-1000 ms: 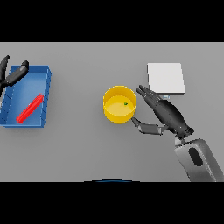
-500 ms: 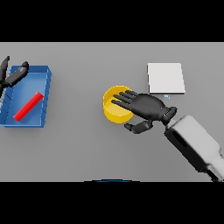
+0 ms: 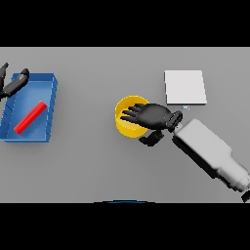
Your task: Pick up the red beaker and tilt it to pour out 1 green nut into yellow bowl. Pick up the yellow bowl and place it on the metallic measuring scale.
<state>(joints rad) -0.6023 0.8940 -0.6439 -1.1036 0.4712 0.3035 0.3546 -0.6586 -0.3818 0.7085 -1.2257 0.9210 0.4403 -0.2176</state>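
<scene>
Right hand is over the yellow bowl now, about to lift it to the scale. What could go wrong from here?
1. The right hand lies flat across the yellow bowl, fingers straight, not curled round the rim; closing now may slip or tip it.
2. The metallic scale sits close behind the wrist, so the arm could bump it.
3. The bowl's contents are hidden; I can't confirm the nut is inside.

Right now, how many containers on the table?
2: a blue tray at far left holding a red beaker; a yellow bowl at centre, partly under the right hand.

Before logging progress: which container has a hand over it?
The yellow bowl: the right hand lies across it. The blue tray holds only the red beaker.
</scene>
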